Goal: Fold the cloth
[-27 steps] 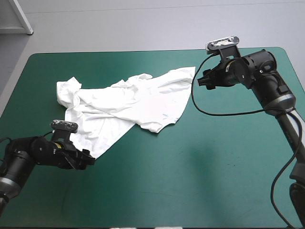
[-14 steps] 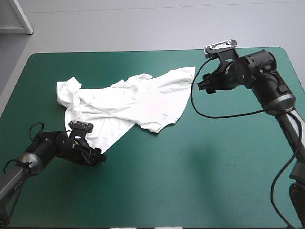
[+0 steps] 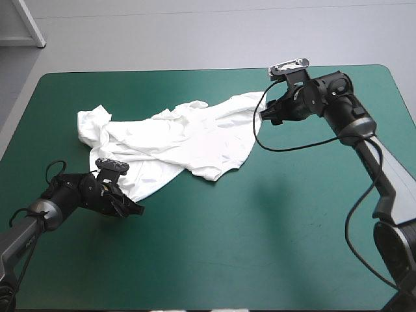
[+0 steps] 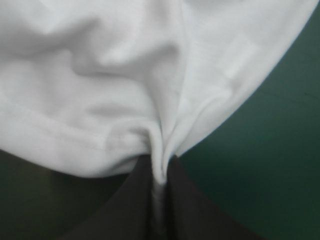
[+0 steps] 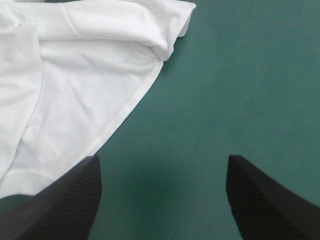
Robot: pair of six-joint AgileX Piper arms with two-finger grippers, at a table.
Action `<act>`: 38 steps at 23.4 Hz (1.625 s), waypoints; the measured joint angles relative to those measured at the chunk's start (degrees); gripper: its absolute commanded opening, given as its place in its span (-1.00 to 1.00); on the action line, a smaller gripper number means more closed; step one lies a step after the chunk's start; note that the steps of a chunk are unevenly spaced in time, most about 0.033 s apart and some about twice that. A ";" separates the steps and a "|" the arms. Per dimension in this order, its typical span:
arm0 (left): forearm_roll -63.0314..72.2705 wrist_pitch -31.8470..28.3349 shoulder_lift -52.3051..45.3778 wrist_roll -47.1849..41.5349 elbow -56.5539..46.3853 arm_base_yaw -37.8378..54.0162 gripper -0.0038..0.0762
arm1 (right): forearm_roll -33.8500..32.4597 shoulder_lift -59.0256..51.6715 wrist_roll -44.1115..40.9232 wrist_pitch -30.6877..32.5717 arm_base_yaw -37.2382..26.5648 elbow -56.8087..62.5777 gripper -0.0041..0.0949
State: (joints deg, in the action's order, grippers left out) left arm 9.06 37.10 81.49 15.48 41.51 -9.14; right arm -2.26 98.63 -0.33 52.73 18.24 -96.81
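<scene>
Only left pincer (image 4: 159,172) tight on T-shirt (image 4: 125,75)

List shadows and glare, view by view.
High view: soft shadows on the teal-green cover below the right gripper and by the left gripper, no glare. Left wrist view: the T-shirt creases shade darker where the fingers pinch it. Right wrist view: a dim patch between the open fingers.

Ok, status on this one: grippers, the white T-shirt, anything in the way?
Left gripper shut on white short-sleeved T-shirt, near corner. Right gripper open over teal-green cover, beside the shirt's far edge. Shirt crumpled, half spread. No obstruction seen.
</scene>
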 measured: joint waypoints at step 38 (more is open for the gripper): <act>-13.44 4.86 -9.22 -9.95 9.36 -0.28 -0.86 | 10.12 28.95 1.81 9.38 -1.49 -41.26 -0.94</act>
State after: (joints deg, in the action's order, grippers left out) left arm -4.38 41.96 72.27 5.53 50.87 -9.43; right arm 7.87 127.58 1.48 62.11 16.76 -138.06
